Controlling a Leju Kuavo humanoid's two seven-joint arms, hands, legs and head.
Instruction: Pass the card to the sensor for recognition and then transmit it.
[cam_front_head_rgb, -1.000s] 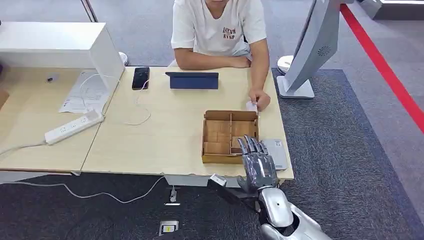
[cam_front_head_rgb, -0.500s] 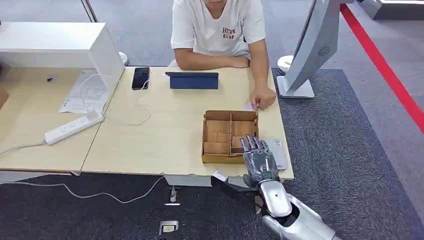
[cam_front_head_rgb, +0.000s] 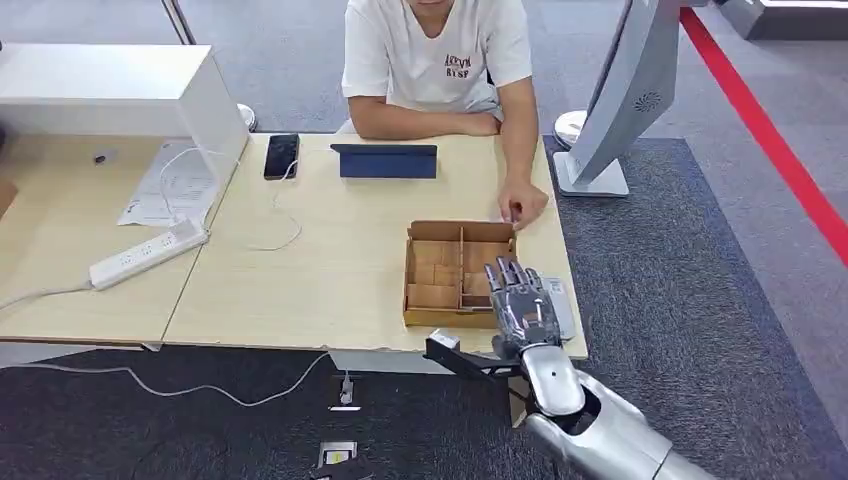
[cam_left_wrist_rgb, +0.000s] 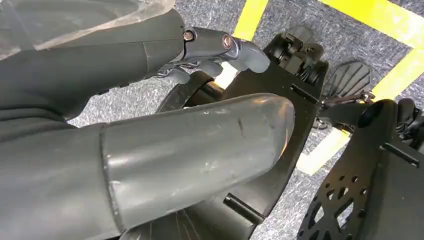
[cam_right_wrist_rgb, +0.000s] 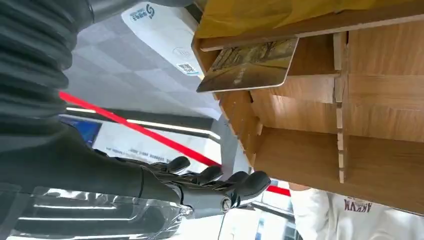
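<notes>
The light wooden table (cam_front_head_rgb: 330, 260) takes up the middle of the scene, with a person (cam_front_head_rgb: 440, 60) in a white shirt seated at its far side, one hand (cam_front_head_rgb: 524, 200) resting on the tabletop near the far right corner. A white box (cam_front_head_rgb: 110, 90) stands on the far left, and a tilted white stand (cam_front_head_rgb: 625, 100) rises from the carpet to the right of the table. Near the right edge of the table sits a divided cardboard tray (cam_front_head_rgb: 445, 270); a grey flat sensor (cam_front_head_rgb: 562, 305) lies just right of it. The right hand (cam_front_head_rgb: 522, 305) hovers over the tray's near right corner and the sensor, fingers (cam_front_head_rgb: 505, 275) stretched forward, slightly apart, holding nothing. In the right wrist view the card (cam_right_wrist_rgb: 247, 65) leans in a tray compartment against a divider, apart from the fingers (cam_right_wrist_rgb: 220, 177). The left hand (cam_left_wrist_rgb: 150, 100) hangs down by the carpeted floor; its fingers (cam_left_wrist_rgb: 220, 47) are loosely bent and hold nothing. Further left on the table lie a dark tablet (cam_front_head_rgb: 386, 160), a white power strip (cam_front_head_rgb: 147, 253) and a black phone (cam_front_head_rgb: 281, 156).
</notes>
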